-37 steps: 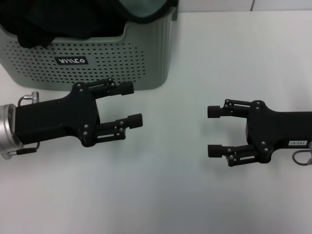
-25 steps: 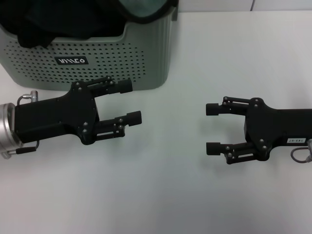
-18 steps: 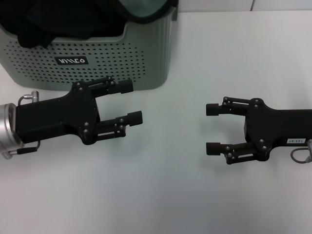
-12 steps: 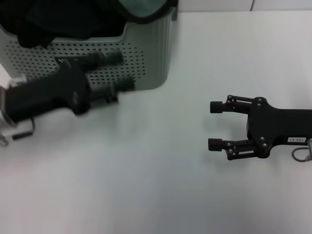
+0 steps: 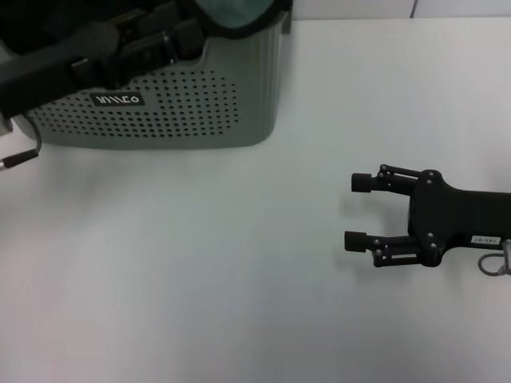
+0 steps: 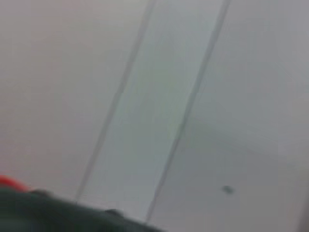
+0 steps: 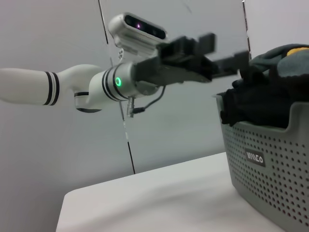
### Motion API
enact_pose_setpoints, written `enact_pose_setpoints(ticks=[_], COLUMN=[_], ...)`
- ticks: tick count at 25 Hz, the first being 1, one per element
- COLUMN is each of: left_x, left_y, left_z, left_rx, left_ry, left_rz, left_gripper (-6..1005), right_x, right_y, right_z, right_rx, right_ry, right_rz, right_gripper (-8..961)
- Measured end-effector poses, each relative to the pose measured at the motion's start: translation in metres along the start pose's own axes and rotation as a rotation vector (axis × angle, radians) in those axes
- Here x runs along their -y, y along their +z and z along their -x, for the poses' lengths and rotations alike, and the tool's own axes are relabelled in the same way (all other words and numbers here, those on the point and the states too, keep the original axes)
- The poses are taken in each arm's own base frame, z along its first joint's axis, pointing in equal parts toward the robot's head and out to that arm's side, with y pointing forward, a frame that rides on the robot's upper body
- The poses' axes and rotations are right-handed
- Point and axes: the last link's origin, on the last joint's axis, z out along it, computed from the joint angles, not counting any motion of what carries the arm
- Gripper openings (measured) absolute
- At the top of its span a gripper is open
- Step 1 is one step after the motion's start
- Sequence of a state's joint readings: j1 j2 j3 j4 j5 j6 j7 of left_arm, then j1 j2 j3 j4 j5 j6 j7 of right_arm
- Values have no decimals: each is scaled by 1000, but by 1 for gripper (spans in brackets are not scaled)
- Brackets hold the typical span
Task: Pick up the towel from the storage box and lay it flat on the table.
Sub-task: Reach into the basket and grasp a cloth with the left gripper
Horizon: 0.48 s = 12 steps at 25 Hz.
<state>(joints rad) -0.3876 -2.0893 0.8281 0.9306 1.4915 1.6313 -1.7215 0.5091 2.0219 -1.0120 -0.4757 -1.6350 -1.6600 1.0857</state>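
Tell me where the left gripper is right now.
In the head view the left gripper is at far left, raised over the storage box, fingers open above the dark cloth piled inside; the right gripper hovers over the table.

Towel (image 5: 239, 14), grey-green face up with black edging, heaped in sage perforated box (image 5: 200, 112) standing on white table (image 5: 239, 279).

A pale sage-green perforated plastic storage box (image 7: 270, 166) stands on a plain white smooth table (image 7: 159, 200), its dark label with white lettering facing the camera. Heaped above its rim lie a black cloth (image 7: 256, 104) and a grey-green towel with a yellow patch (image 7: 285, 60). The black left gripper (image 7: 224, 53), fingers parted, is raised level with the heap, just beside the cloths, on a white arm (image 7: 63, 87) with a green-lit ring.
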Motion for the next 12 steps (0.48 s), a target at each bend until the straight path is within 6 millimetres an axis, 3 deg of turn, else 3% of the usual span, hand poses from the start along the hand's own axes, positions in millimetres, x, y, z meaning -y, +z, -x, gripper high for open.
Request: enact_pose_setpoints(ticks=[5, 12], left_x=[22, 32], left_y=[0, 8], left_z=[5, 10], left_rx=[36, 55], left_ry=[-48, -75], left_rz=[-152, -193], left_gripper=[692, 670], right_x=[-2, -3], right_y=[-5, -6], right_z=[-4, -5], right_rx=[9, 14], right_ry=[8, 8], right_rz=[-18, -25], right_gripper=[842, 838])
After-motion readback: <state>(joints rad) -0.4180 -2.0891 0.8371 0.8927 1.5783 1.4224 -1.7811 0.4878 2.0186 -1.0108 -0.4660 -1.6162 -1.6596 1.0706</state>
